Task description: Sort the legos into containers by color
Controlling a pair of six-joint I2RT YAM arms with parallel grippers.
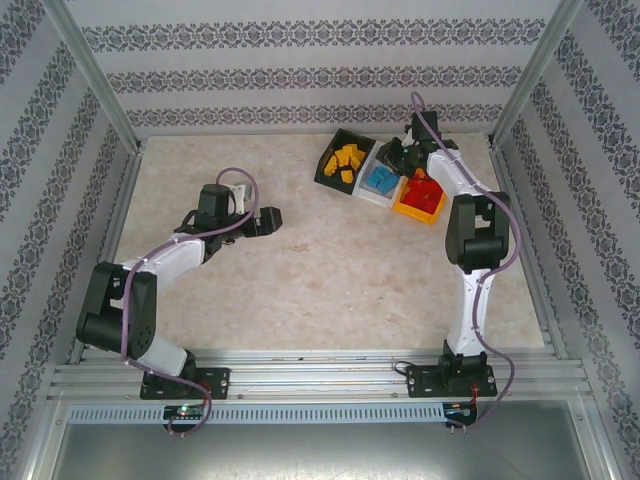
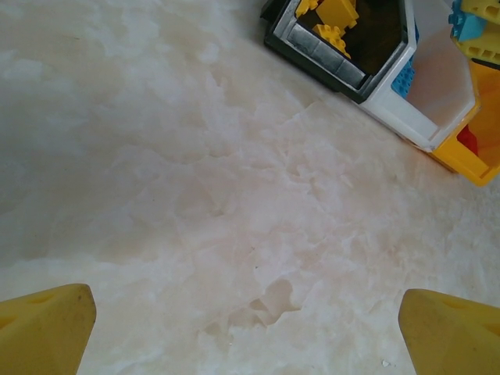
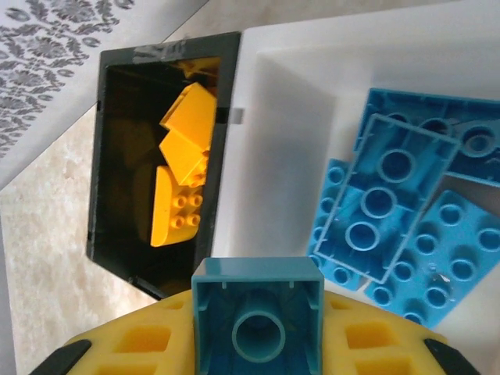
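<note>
Right wrist: pinching blue lego (image 3: 258, 301) in right gripper (image 3: 258, 344) at white bin (image 3: 289, 117) edge, black bin (image 3: 117, 156) just left; left gripper (image 2: 250, 328) spread over open table (image 2: 156, 156).

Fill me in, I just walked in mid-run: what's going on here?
The right gripper is shut on a blue lego above the white bin, where other blue legos lie. The black bin holds yellow legos, and the orange bin holds red legos. The left gripper hangs open over the table, holding nothing.
</note>
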